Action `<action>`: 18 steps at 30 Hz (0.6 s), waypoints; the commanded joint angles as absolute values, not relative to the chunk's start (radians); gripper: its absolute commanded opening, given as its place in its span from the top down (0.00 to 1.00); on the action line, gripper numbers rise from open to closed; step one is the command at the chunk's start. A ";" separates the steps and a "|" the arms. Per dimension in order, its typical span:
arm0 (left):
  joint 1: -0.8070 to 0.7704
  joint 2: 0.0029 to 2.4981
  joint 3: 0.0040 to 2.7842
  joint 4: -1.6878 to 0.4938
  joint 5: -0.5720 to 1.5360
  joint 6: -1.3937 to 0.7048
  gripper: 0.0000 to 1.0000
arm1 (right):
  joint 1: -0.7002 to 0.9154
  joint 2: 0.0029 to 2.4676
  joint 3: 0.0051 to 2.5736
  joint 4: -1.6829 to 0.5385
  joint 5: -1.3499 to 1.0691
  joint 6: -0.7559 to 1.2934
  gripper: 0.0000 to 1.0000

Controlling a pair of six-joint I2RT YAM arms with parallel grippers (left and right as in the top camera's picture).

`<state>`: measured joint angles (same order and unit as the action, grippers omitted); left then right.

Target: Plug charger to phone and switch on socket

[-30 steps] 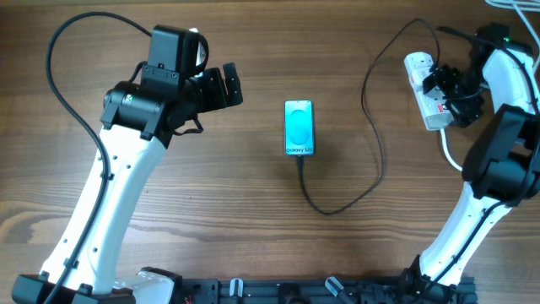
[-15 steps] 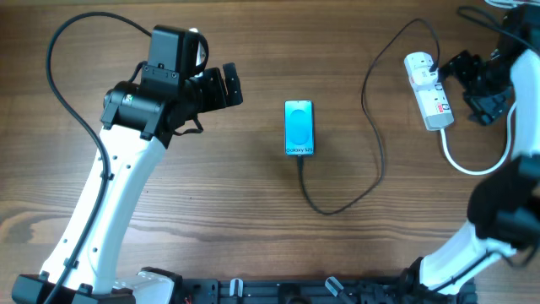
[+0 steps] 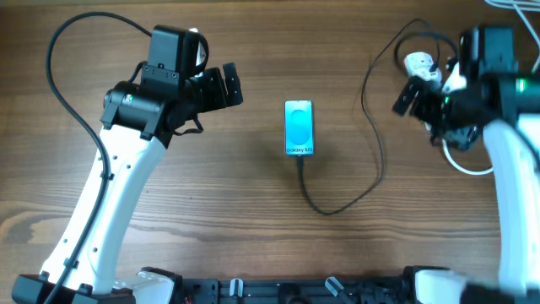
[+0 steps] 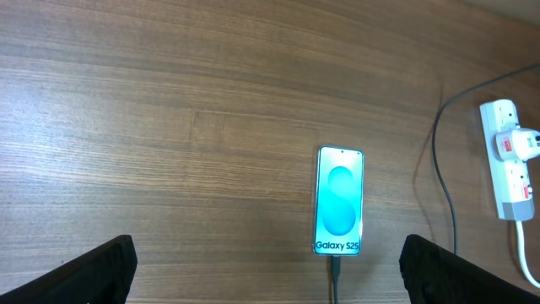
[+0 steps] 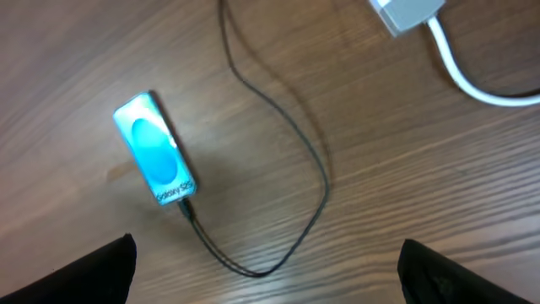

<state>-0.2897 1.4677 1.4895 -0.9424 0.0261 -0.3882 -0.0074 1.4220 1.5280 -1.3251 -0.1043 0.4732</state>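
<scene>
1. Wooden bench [image 3: 253, 245] carries everything. The phone [image 3: 299, 127] lies flat near its middle, turquoise screen up, with the "Galaxy S25" end nearer the robot's bases.
2. Black and thin, the charger [image 3: 377, 160] meets the phone's bottom edge with its plug tip. From there it loops toward the near edge, then swings up the right side to a white adapter [image 4: 525, 142] sitting in the socket [image 4: 506, 173].
3. The socket lies at the far right, well apart from the phone. Red switches show on it, but their position cannot be read. A thick white cord [image 5: 472, 83] leaves its near end and curves away.
4. From overhead, the right arm [image 3: 506, 160] hangs over the socket and hides most of it, leaving only the far end in sight. That part of the view is blurred.
5. The left gripper [image 4: 267, 270] hovers over bare wood to the left of the phone, fingers spread wide and holding nothing.
6. The right gripper [image 5: 270, 274] is likewise spread wide and empty. Its camera looks down on the phone, the cable loop and one corner of the socket.
</scene>
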 commanded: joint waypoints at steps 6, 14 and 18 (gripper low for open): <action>-0.288 1.465 1.489 -0.940 0.014 -0.401 0.00 | 0.043 1.010 1.261 -1.275 -0.044 0.482 0.00; -0.288 1.465 1.489 -0.940 0.014 -0.401 0.00 | 0.043 0.850 1.256 -1.322 -0.047 0.507 0.00; -0.288 1.465 1.489 -0.940 0.014 -0.401 0.00 | 0.043 0.843 1.256 -1.322 -0.047 0.508 0.00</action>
